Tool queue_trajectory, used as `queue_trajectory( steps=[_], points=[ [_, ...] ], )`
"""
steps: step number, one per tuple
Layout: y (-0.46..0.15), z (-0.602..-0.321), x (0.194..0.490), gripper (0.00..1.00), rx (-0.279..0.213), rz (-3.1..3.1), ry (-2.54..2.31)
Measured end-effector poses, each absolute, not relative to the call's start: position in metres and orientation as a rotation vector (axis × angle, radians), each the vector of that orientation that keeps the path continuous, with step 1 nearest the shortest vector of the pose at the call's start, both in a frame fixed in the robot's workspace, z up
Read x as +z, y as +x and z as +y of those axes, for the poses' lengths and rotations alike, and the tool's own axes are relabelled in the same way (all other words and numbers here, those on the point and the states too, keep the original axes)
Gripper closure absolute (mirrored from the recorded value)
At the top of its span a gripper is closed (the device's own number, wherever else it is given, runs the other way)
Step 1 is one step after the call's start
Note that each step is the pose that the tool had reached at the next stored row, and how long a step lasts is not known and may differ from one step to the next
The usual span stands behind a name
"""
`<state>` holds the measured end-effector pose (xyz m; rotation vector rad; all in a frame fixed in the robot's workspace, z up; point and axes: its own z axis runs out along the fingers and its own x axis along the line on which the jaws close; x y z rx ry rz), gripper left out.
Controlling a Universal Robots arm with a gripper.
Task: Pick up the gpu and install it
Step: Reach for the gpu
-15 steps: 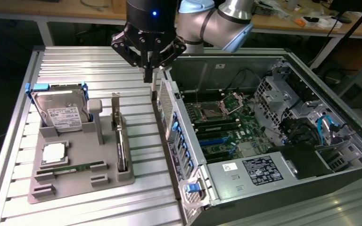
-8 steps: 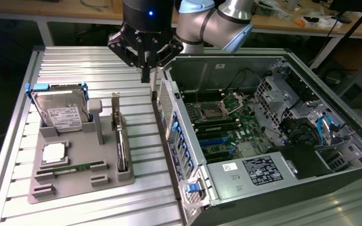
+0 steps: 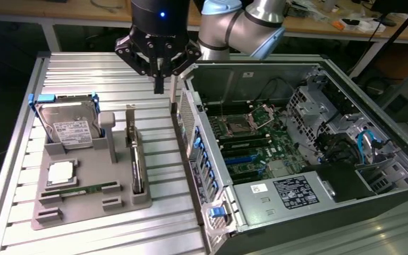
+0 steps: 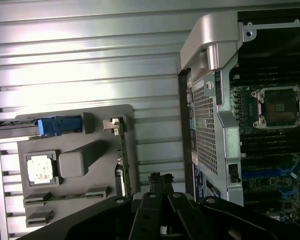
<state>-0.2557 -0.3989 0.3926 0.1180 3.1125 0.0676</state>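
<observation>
Approach step: the claw [image 3: 159, 89], pressed together and empty, is hovering at upper centre; gripping the upright gpu [image 3: 136, 164] below-left is likely calling for spreading.

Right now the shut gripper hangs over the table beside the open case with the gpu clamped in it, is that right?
Not quite: the gripper is shut but empty. The exterior view shows the gpu standing on edge in the grey holder on the table. The rest is right.
</observation>
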Motion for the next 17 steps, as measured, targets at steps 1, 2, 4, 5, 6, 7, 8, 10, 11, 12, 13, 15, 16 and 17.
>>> queue_trajectory(
  steps=[1,2,4,5,6,7,8,10,11,12,13,15,16,17],
  points=[
    [-0.257,-0.399,0.393,0.89,0.068,3.112,0.118],
    [-0.258,-0.399,0.393,0.89,0.068,3.112,0.118],
    [-0.260,-0.399,0.393,0.89,0.068,3.112,0.118],
    [-0.260,-0.399,0.393,0.89,0.068,3.112,0.118],
    [-0.261,-0.399,0.393,0.89,0.068,3.112,0.118],
    [-0.262,-0.399,0.393,0.89,0.068,3.112,0.118],
    [-0.263,-0.399,0.393,0.89,0.068,3.112,0.118],
    [-0.265,-0.399,0.393,0.89,0.068,3.112,0.118],
    [-0.266,-0.399,0.393,0.89,0.068,3.112,0.118],
    [-0.266,-0.399,0.393,0.89,0.068,3.113,0.118],
    [-0.267,-0.399,0.393,0.89,0.068,3.112,0.118],
    [-0.269,-0.399,0.393,0.89,0.068,3.112,0.118],
    [-0.270,-0.399,0.393,0.89,0.068,3.113,0.118],
    [-0.270,-0.399,0.393,0.89,0.068,3.112,0.118]
  ],
)
